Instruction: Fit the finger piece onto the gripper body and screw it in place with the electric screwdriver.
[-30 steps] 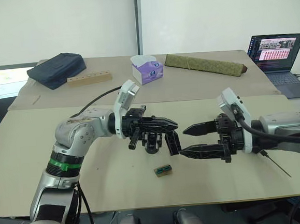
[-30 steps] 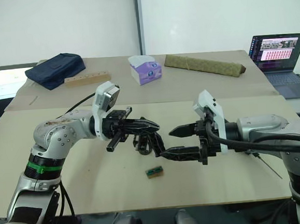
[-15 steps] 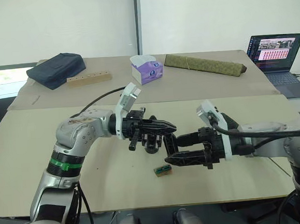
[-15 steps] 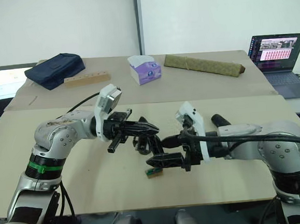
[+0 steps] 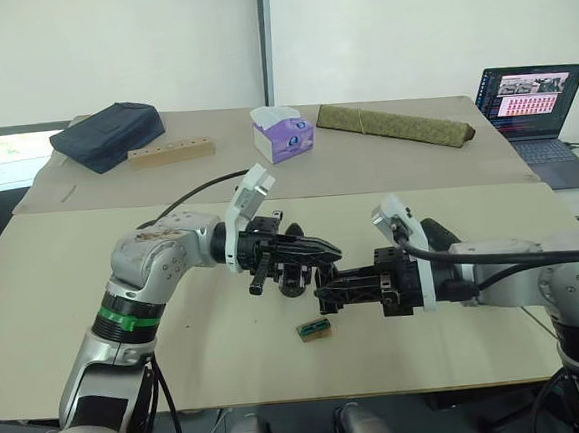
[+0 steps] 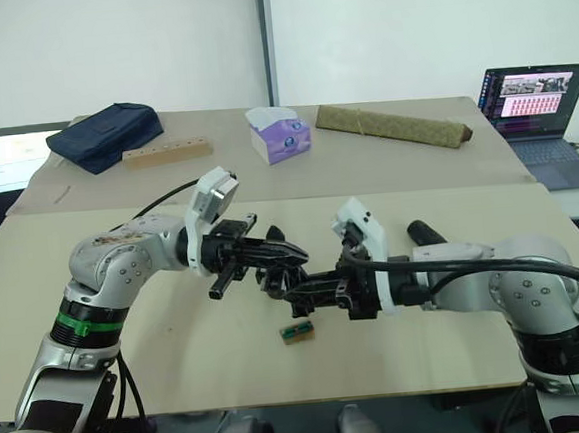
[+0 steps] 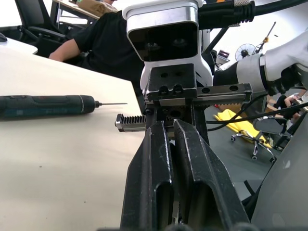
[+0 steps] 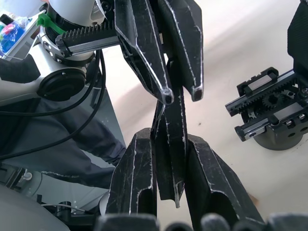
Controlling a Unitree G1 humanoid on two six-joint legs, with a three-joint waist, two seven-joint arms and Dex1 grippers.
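The finger piece, a flat black wedge, hangs above the table between both grippers. My left gripper is shut on its upper part. My right gripper reaches in from the right and is shut on its lower part, with a finger pressed against each side. The gripper body, black with toothed racks on a round base, stands on the table just beside and below the grippers, also seen as the gripper body. The electric screwdriver lies on the table behind my right arm, its rounded end showing.
A small green-and-brown block lies near the front, below the grippers. At the back are a tissue box, an olive rolled bundle, a wooden block, a dark bag and a laptop. A person in black sits beyond the table.
My right gripper has moved left up to the left gripper's tips and closed from wide open onto the finger piece. The left gripper has stayed in place, still shut.
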